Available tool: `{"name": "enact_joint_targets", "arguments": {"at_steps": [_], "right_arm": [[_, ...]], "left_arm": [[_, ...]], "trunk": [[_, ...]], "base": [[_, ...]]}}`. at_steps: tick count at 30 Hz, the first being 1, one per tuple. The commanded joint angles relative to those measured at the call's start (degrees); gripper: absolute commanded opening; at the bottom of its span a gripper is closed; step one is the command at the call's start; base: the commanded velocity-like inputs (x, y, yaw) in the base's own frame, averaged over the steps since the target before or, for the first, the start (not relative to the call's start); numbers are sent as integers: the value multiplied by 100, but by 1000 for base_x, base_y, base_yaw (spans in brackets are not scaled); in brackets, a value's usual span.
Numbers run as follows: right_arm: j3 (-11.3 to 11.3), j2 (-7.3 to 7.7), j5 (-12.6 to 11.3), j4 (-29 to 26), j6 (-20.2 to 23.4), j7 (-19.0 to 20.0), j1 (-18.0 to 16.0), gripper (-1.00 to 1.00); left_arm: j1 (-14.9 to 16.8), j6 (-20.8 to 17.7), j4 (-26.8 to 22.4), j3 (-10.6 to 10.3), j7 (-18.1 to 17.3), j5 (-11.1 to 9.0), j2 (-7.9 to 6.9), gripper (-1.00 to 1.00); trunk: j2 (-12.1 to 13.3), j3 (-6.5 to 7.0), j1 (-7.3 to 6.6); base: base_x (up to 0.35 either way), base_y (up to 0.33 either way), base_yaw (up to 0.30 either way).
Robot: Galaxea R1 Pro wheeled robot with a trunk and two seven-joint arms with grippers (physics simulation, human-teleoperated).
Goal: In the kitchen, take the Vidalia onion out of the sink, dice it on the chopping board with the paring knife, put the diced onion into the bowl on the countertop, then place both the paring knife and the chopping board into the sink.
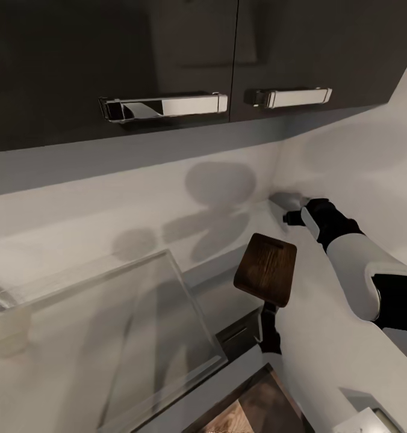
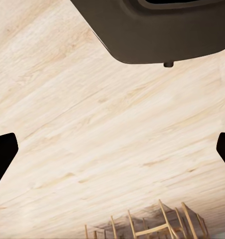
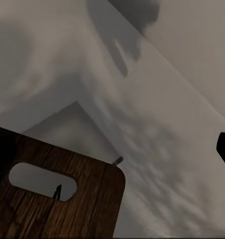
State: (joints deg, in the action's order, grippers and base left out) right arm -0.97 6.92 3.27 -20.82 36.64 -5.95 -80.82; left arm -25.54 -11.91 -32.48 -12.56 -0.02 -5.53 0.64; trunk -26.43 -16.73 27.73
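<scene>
dark cupboards [image 1: 167, 54] with chrome handles [image 1: 162, 107] hang above a pale grey surface [image 1: 324, 361], with the sink [image 1: 107, 337] as a glassy basin below them. the chopping board [image 1: 266, 269] is lifted off the surface, just beside the sink's near corner, gripped at its lower end by a dark claw [image 1: 268, 337]. which arm that claw belongs to i cannot tell. the right arm [image 1: 348, 258] reaches away from the sink toward the wall corner. in the left wrist view the left claw [image 2: 112, 149] stands wide apart over pale wood flooring [image 2: 92, 124], holding nothing. the right wrist view shows the board's slot close by. the risk, i judge, is the board slipping from its end-on hold or clipping the sink rim when lowered.
</scene>
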Motion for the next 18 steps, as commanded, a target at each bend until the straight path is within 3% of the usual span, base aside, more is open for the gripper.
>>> {"name": "enact_joint_targets", "arguments": {"at_steps": [1, 18], "right_arm": [[-11, -1, 33, 22, 29, 5, -4, 100], [-13, 2, 33, 43, 19, 6, -4, 100]], "left_arm": [[-4, -39, -21, -10, 2, -57, -3, 100], [-4, -39, 66, -10, 2, -62, -3, 100]], "trunk": [[-10, -18, 3], [-10, -176, 3]], "base": [[0, 0, 0], [0, 0, 0]]}}
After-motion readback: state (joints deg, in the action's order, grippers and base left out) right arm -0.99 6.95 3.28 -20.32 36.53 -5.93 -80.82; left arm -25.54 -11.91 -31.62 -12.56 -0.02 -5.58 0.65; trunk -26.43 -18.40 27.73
